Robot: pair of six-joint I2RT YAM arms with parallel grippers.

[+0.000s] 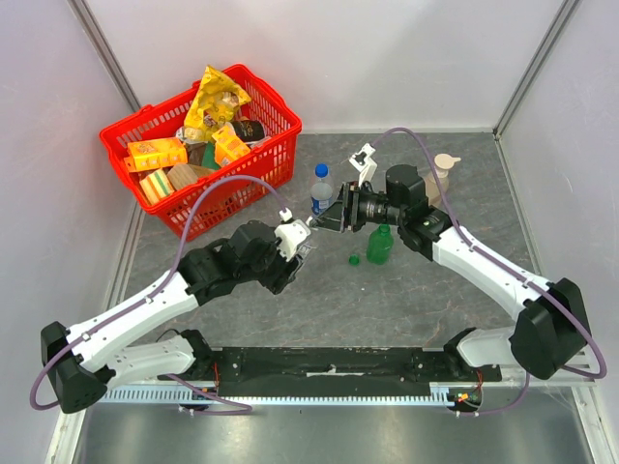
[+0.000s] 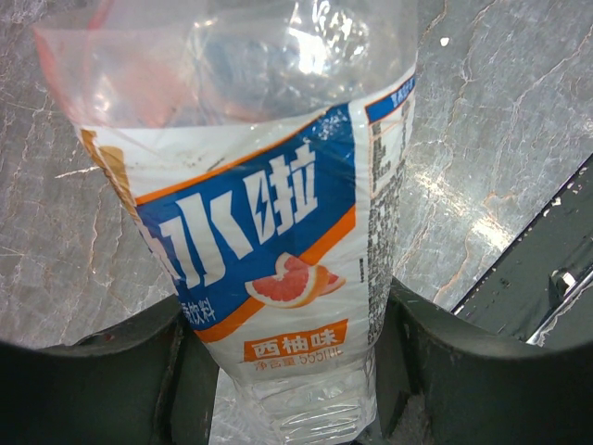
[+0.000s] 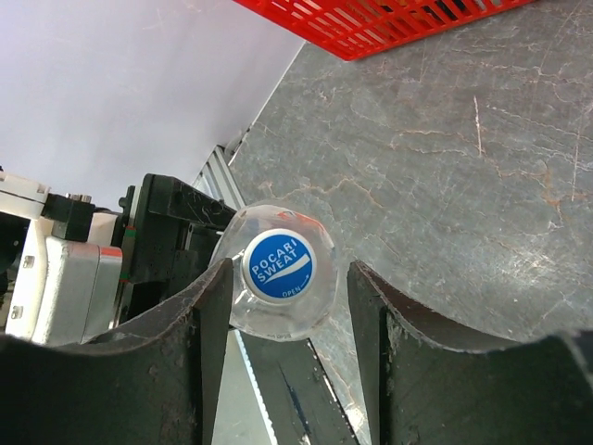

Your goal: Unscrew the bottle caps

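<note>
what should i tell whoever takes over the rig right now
Left gripper shut on clear bottle.
Right gripper open, fingers either side of its blue cap, not clamped.
Green cap off, on the table beside green bottle.
Third bottle stands capped by the basket.
Left to do: both blue caps.
</note>
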